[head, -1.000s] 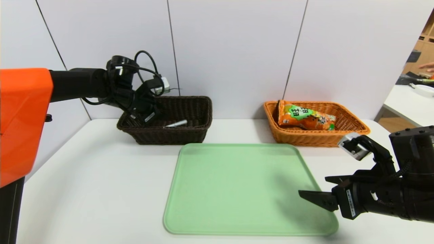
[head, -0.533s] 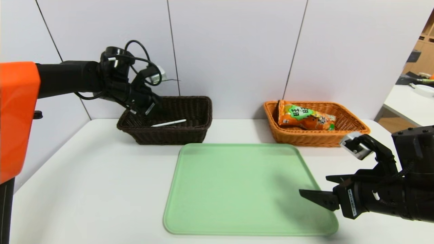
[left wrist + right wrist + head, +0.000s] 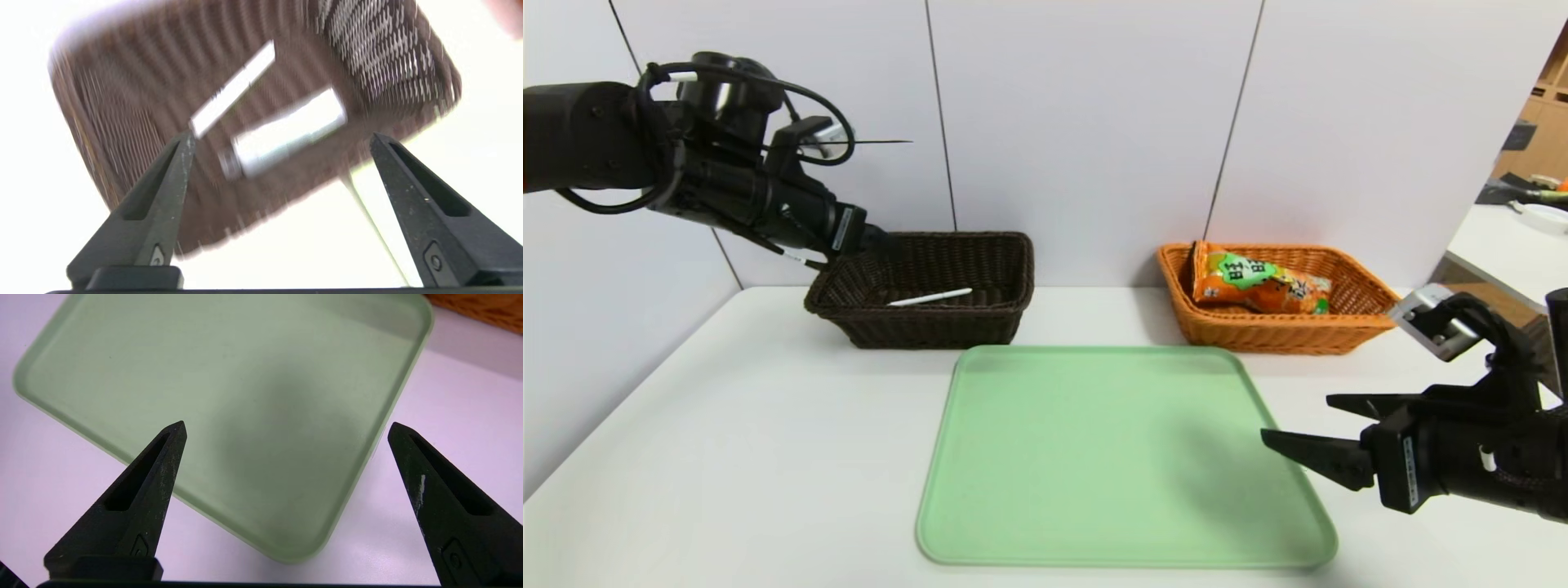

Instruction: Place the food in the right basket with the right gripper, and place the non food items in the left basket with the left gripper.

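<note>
The food, an orange snack bag (image 3: 1258,286) with a green label, lies in the orange-tan right basket (image 3: 1372,314). A thin white pen (image 3: 929,297) (image 3: 233,87) rests in the dark brown left basket (image 3: 931,327) (image 3: 388,69). The left wrist view also shows a thicker white tube (image 3: 310,122) beside the pen. My left gripper (image 3: 870,241) (image 3: 281,136) hangs open and holding nothing above the basket's far left corner. My right gripper (image 3: 1298,420) (image 3: 287,424) stands open over the near right corner of the green tray (image 3: 1111,457) (image 3: 204,375).
Both baskets stand against the white wall at the back of the white table (image 3: 752,457), with the tray in front between them. A second table (image 3: 1503,245) with small items stands at the far right.
My left gripper opened, let the pen drop into the left basket, then rose and drew back to the left. The right arm rose slightly.
</note>
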Available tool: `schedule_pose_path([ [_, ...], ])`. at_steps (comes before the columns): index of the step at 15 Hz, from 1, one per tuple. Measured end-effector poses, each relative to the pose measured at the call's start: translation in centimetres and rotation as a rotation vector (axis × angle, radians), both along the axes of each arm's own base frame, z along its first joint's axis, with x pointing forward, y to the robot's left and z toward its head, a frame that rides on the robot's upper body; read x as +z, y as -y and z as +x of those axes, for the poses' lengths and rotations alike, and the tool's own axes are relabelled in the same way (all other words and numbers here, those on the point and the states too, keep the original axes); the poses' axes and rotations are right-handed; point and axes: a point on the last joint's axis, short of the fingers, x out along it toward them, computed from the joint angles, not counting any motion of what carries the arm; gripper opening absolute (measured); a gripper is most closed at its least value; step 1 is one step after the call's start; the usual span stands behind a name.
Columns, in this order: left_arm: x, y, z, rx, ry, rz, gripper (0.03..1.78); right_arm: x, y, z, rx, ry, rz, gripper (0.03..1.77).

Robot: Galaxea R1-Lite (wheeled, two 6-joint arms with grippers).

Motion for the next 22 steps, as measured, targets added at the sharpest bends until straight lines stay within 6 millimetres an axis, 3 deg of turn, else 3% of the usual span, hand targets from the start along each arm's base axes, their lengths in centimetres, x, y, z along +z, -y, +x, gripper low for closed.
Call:
schedule_pose_path([
  [8, 0.0, -1.6, -11.1, 0.044, -0.074, -0.02, 1.64, 1.8, 1.4, -3.9, -0.002, 0.107, 0.032, 1.7],
  [13, -2.0, -2.6, -18.1, 0.067, -0.097, -0.001, 1.67, 2.5, 2.4, -6.5, 0.002, 0.179, 0.047, 1.7],
  [18, -3.7, -3.3, -23.2, 0.121, -0.055, 0.026, 1.69, 2.8, 3.6, -9.6, -0.016, 0.236, 0.041, 1.7],
  [22, -5.0, -3.8, -26.2, 0.157, 0.018, 0.034, 1.69, 2.9, 4.8, -11.9, -0.101, 0.297, 0.027, 1.7],
])
